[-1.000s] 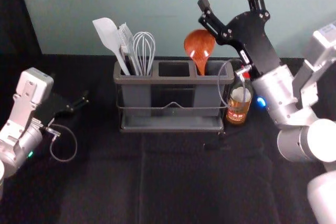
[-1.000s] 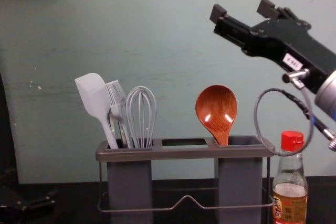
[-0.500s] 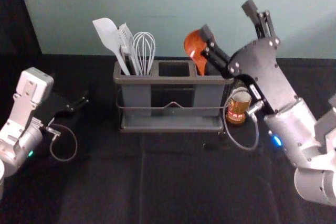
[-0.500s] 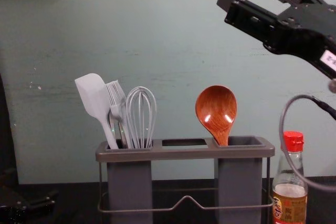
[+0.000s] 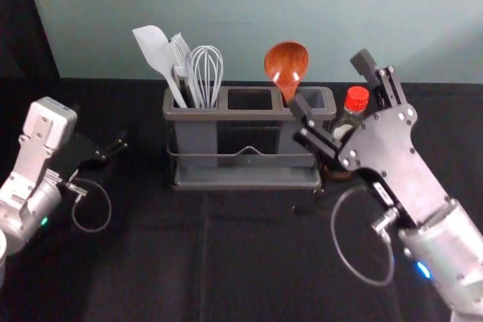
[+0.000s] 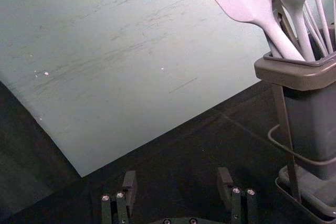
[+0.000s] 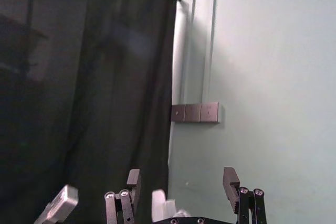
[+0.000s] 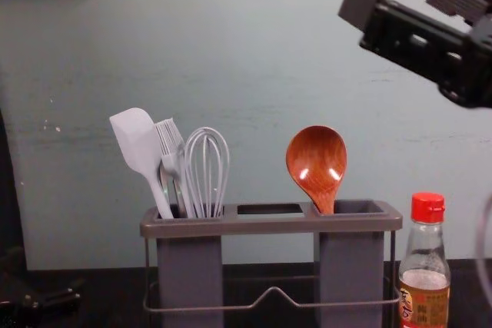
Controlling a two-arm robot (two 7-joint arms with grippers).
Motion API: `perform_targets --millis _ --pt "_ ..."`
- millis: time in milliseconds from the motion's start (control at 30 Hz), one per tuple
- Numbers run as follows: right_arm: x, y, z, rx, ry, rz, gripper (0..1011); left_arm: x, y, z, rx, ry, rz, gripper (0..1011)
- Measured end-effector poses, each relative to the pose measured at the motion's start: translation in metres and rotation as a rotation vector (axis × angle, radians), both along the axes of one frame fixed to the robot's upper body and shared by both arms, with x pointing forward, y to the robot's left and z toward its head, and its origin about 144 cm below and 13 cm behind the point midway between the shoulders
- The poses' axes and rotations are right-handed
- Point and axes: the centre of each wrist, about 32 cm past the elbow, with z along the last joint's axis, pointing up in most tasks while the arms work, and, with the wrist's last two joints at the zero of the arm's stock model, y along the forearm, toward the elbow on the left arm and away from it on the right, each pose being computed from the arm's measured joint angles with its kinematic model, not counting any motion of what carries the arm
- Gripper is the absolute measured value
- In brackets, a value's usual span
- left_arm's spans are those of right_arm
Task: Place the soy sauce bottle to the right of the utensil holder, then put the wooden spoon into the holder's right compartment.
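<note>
Head view shows me my right tool (image 5: 331,83) reaching in from the right side, its fingertips over the right end of the utensil holder (image 5: 249,115) as I look down. From the chest view I can judge height better: that tool hangs well above the holder's rim, up and to the right. In the right wrist view its fingers (image 7: 230,182) stand wide apart with nothing between them, so I have it spread, gripping nothing.

The soy sauce bottle (image 8: 424,297) stands upright on the tabletop (image 5: 249,262), just beside the holder on its right; I cannot tell whether the two touch. Its red cap (image 5: 357,98) is on. The wooden spoon (image 5: 287,63) sits in the holder's right compartment, handle down, bowl up above the rim, near that compartment's left edge.

In the holder's left compartment I see the spatula (image 5: 154,45), the brush (image 5: 180,52) and the whisk (image 5: 207,65), heads up.

My left tool (image 5: 119,145) is parked to the left of the holder, apart from it, its fingers (image 6: 129,183) spread and holding nothing.
</note>
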Motion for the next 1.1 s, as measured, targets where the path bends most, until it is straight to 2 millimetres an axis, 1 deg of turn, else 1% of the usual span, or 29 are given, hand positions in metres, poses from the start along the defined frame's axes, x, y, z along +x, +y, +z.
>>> perform_targets --millis 200,267,300,433,567,733,833,933,1100 --pt "-0.022 -0.011 -0.002 -0.034 0.055 -0.014 1004 0.000 0.000 0.000 0.000 0.000 0.000 1005" --pt "-0.027 -0.014 -0.004 -0.038 0.066 -0.027 1004 0.000 0.000 0.000 0.000 0.000 0.000 1005" --pt "-0.032 -0.018 -0.006 -0.042 0.077 -0.046 1004 0.000 0.000 0.000 0.000 0.000 0.000 1005" --pt "-0.040 -0.029 -0.012 -0.040 0.085 -0.101 1004 0.000 0.000 0.000 0.000 0.000 0.000 1005" --pt "-0.046 -0.047 -0.023 -0.013 0.095 -0.207 1004 0.000 0.000 0.000 0.000 0.000 0.000 1005" --pt "-0.044 -0.066 -0.030 -0.005 0.108 -0.326 1004 0.000 0.000 0.000 0.000 0.000 0.000 1005" --pt "-0.040 -0.071 -0.033 -0.016 0.124 -0.370 1004 0.000 0.000 0.000 0.000 0.000 0.000 1005" --pt "-0.031 -0.079 -0.038 -0.039 0.166 -0.442 1004 0.000 0.000 0.000 0.000 0.000 0.000 1005" --pt "-0.017 -0.084 -0.043 -0.068 0.238 -0.503 1004 0.000 0.000 0.000 0.000 0.000 0.000 1005"
